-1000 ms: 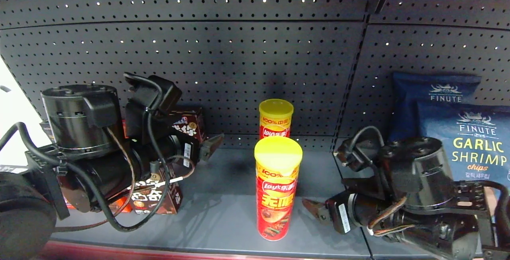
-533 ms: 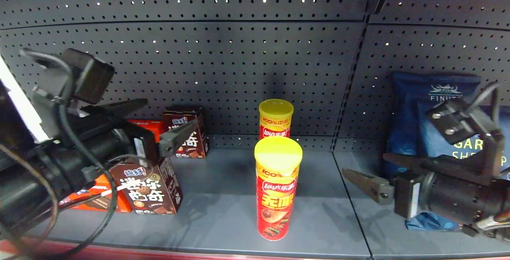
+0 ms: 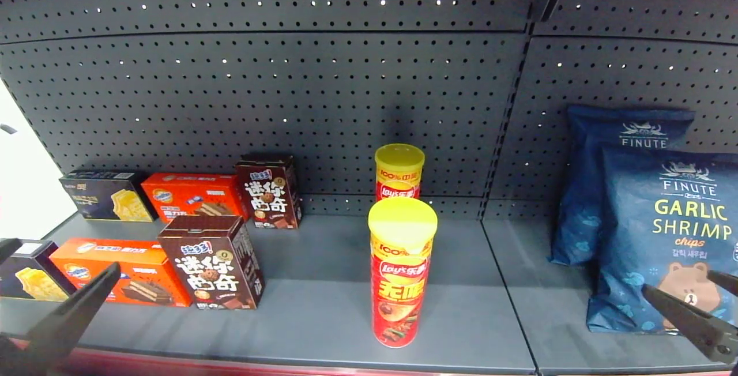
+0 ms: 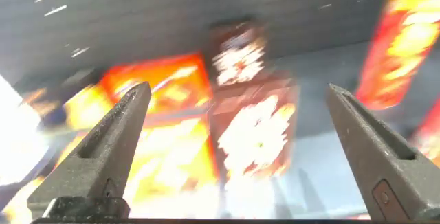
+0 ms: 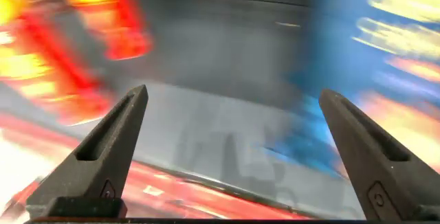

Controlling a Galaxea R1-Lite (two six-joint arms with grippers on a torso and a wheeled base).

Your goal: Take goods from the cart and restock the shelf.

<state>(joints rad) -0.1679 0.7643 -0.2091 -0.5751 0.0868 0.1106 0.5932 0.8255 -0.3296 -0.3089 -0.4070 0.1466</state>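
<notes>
On the grey shelf (image 3: 323,301), two red chip cans with yellow lids stand in a row, one in front (image 3: 402,275) and one behind (image 3: 399,171). To their left stand two brown cookie boxes (image 3: 213,260), two orange boxes (image 3: 196,194) and two dark boxes (image 3: 106,194). My left gripper (image 3: 63,255) is at the shelf's front left corner, open and holding nothing; in the left wrist view it (image 4: 237,90) faces the brown box (image 4: 254,128). My right gripper (image 3: 679,281) is at the front right, open and holding nothing, in front of the blue chip bags (image 3: 674,214). The right wrist view has its fingers (image 5: 110,155) spread over bare shelf.
A dark pegboard wall (image 3: 288,87) closes the back of the shelf. A seam (image 3: 507,284) divides the can section from the bag section. Bare shelf floor lies on both sides of the front can. The shelf's front edge has a red strip (image 3: 230,364).
Both arms have drawn back from over the shelf toward its front edge and outer corners. The boxes and bags they covered are now in plain sight. No goods moved.
</notes>
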